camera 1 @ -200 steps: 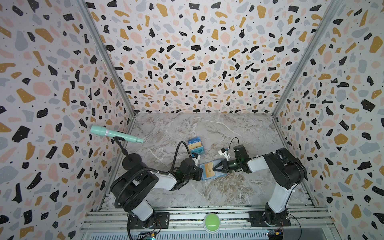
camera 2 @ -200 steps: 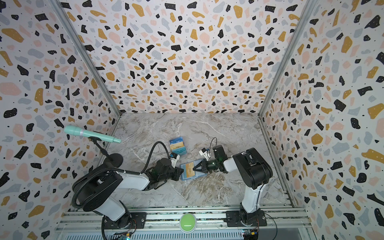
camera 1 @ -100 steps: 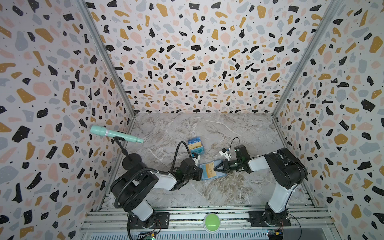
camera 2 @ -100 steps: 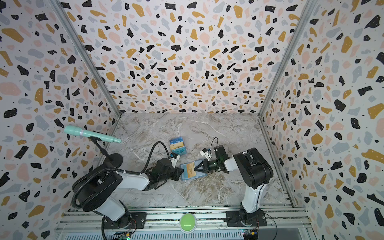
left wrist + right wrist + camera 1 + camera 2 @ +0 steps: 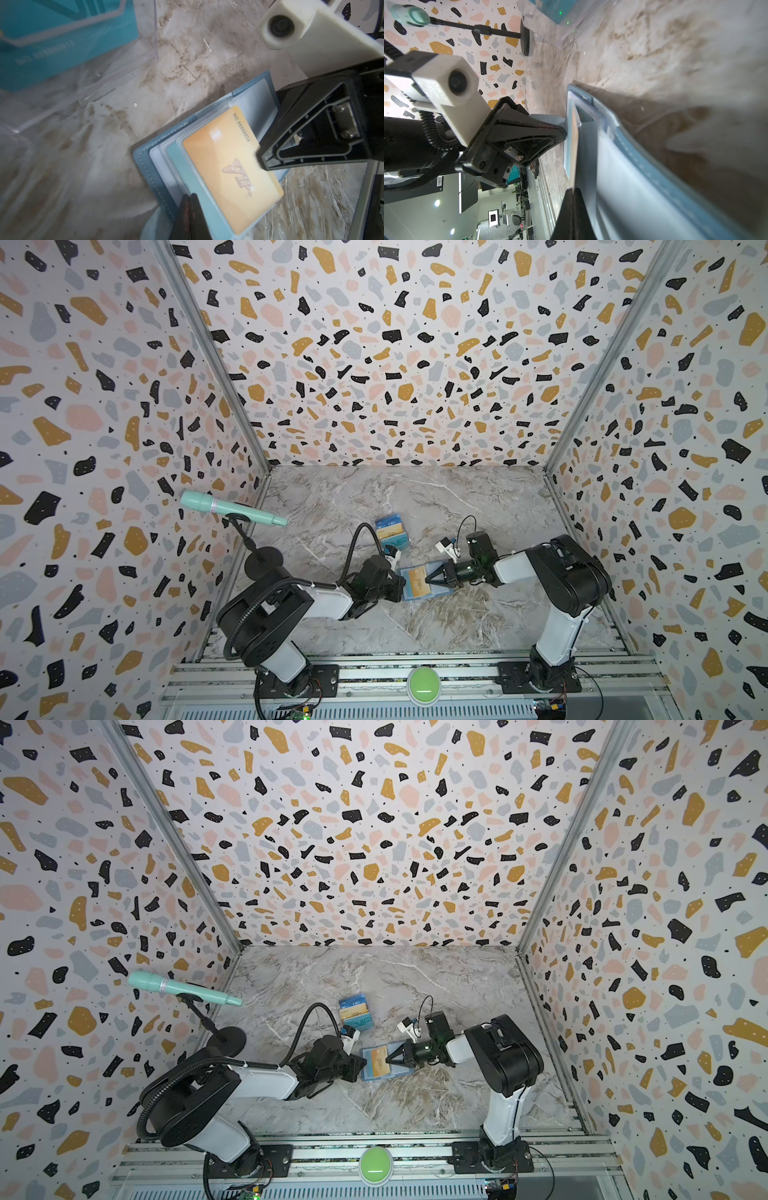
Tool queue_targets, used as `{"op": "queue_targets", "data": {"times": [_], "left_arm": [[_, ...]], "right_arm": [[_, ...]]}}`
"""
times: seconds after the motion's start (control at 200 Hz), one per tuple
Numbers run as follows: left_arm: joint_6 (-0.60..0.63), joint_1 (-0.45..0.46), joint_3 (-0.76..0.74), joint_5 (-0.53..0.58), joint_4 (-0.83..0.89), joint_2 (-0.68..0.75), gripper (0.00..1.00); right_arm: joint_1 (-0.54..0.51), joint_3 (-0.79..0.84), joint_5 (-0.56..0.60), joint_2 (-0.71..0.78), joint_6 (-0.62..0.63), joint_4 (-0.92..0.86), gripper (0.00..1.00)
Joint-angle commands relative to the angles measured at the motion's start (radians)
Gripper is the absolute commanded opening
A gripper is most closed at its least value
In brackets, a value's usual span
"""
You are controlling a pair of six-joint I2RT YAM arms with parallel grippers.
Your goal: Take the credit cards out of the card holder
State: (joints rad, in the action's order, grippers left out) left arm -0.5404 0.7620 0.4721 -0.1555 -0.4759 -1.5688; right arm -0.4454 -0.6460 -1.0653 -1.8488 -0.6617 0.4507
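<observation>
Biggest thing in the booth was the grey-brown veined marble-look table (image 5: pixel 415 497), smooth and hard, so nothing gave when I pressed down. Behind the work area sat the clear acrylic tiered stand (image 5: pixel 392 533) w/ blue, tan and teal cards already in it, right next to the action.

The small dusty-blue stitched leather-like card holder (image 5: pixel 432 593) lay open flat on the table between my two arms, clear glossy sleeves up. My left gripper (image 5: pixel 190 207) was pinched fully closed on the holder's near edge, cover and sleeve, basically anchoring it. My right gripper (image 5: pixel 428 578) was closed too, tips on the far edge of the tan-gold glossy plastic card marked VIP (image 5: pixel 226 166); looked like a pinch on that edge, tho I couldn't fully tell card from sleeve film there. A teal card (image 5: pixel 180 166) showed in the sleeve layer under it.

Imo the trick for this step: keep the left clamp low and steady, pull the card straight along the sleeve opening, not up. Sleeves are floppy and slick, card is stiff, so any twist would drag the whole booklet.
</observation>
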Motion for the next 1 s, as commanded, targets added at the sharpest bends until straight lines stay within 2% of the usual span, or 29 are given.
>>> {"op": "queue_targets", "data": {"times": [0.0, 0.481, 0.996], "left_arm": [[0.017, 0.0, 0.006, -0.008, 0.027, 0.02, 0.06], [0.021, -0.001, 0.002, -0.025, -0.024, 0.013, 0.06], [0.019, 0.0, -0.017, -0.027, -0.058, -0.008, 0.05]], "right_arm": [[-0.021, -0.026, 0.005, -0.028, -0.024, 0.038, 0.0], [-0.052, -0.03, 0.058, -0.065, -0.048, 0.056, 0.0], [-0.054, -0.026, 0.066, -0.082, -0.07, 0.086, 0.0]]}}
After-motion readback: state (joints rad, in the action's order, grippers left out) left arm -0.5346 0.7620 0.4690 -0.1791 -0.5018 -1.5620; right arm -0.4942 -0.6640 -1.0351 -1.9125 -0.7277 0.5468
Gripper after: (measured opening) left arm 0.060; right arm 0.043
